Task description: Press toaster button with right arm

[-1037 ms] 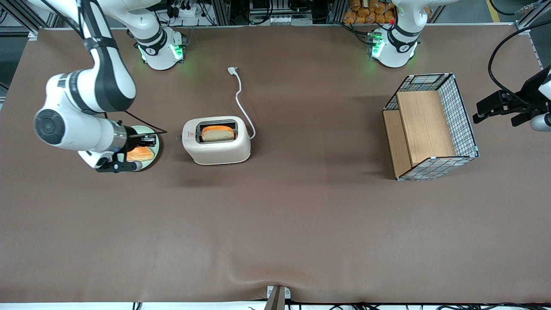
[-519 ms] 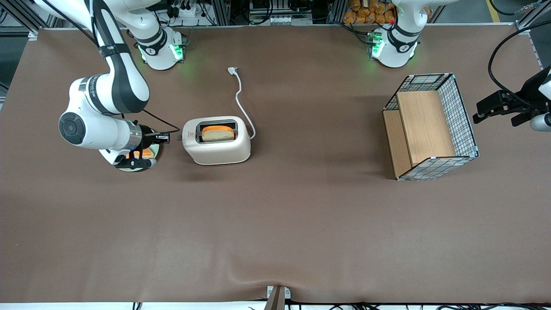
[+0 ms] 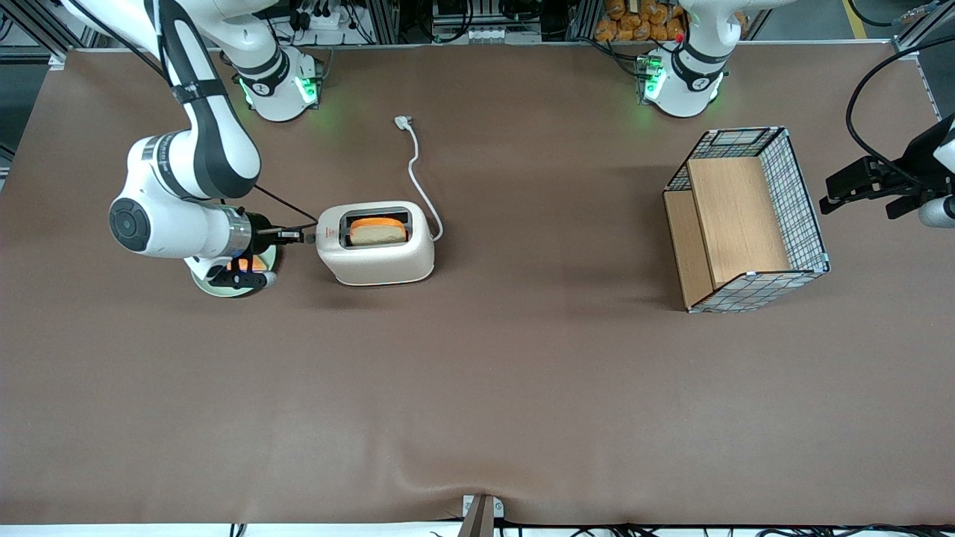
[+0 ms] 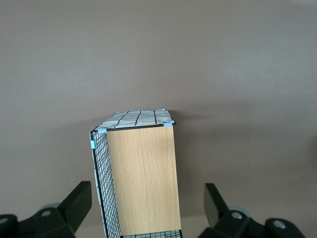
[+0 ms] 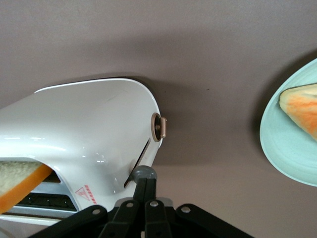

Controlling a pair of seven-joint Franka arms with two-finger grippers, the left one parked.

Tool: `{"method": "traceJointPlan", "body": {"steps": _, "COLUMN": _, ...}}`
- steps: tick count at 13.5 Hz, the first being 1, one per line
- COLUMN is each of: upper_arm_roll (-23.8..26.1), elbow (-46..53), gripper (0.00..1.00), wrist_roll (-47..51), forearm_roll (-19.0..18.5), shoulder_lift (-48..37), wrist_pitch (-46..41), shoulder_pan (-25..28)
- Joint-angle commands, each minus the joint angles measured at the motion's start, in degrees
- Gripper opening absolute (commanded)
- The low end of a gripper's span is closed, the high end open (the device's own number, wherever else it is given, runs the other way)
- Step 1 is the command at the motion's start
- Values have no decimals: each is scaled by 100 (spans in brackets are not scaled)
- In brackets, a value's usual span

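The toaster (image 3: 375, 245) is sitting upright on the worktop (image 3: 477, 388), a small cream-white box with rounded corners. Its one wide dark slot is facing up and is holding a slice of bread (image 3: 378, 232) with an orange crust. A thin white cord (image 3: 419, 183) is trailing from it across the worktop, farther from the front camera. The toaster button (image 5: 143, 174), a small grey tab, is jutting from the narrow end that carries the tiny red logo (image 5: 87, 193). My right arm (image 3: 186, 186) is reaching toward that end, and my hand (image 5: 144, 184) is resting its closed fingertips right on the tab.
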Motion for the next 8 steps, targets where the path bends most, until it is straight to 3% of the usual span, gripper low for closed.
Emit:
{"method": "traceJointPlan", "body": {"steps": 1, "upper_arm_roll": -34, "elbow": -201, "gripper": 0, "wrist_roll": -38, "forearm_roll": 308, "shoulder_lift": -111, "wrist_pitch": 117, "shoulder_pan": 43}}
{"method": "traceJointPlan", "body": {"steps": 8, "upper_arm_roll": -34, "elbow": -245, "gripper": 0, "wrist_roll": -81, "forearm_roll": 475, "shoulder_lift": 38, "wrist_pitch": 275, "shoulder_pan": 34}}
